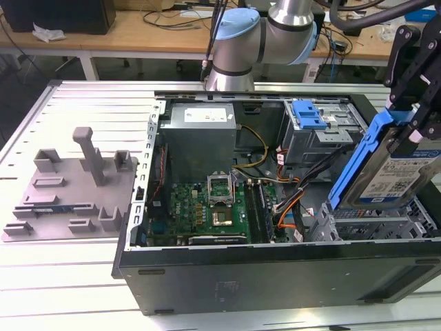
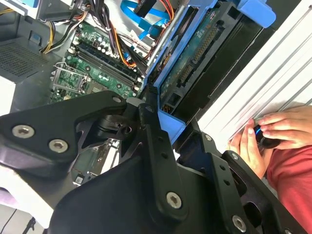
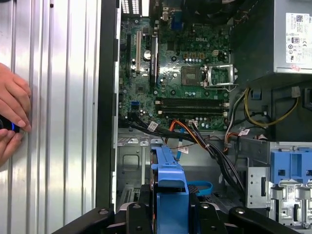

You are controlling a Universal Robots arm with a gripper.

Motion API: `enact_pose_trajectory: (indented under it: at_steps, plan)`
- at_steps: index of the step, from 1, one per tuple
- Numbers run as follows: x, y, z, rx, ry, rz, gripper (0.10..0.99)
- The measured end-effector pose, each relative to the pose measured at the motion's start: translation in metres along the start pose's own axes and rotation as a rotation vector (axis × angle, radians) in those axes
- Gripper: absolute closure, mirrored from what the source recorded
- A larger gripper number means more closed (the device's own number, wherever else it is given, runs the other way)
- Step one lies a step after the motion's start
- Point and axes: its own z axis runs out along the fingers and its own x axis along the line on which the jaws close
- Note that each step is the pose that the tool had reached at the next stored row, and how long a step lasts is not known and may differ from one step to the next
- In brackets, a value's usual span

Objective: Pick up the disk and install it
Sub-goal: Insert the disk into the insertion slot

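Here the disk (image 1: 389, 162) hangs tilted over the drive-cage end of the open computer case (image 1: 275, 269), clamped between the fingers of the gripper (image 1: 413, 131). A person's hands (image 3: 12, 105) rest just outside the case wall.

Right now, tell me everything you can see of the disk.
The disk is a flat silver metal drive with a white-and-blue label, edged by a blue plastic frame. It hangs tilted over the drive cage, at the exterior view's right inside the open computer case, its upper end clamped between the fingers of the gripper.
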Motion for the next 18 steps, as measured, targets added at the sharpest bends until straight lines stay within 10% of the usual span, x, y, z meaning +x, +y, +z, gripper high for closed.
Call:
enact_pose_trajectory:
  at_steps: [18]
  plan:
    - [0.0038,-0.0015,0.0091,0.000,0.0003,0.003,0.718]
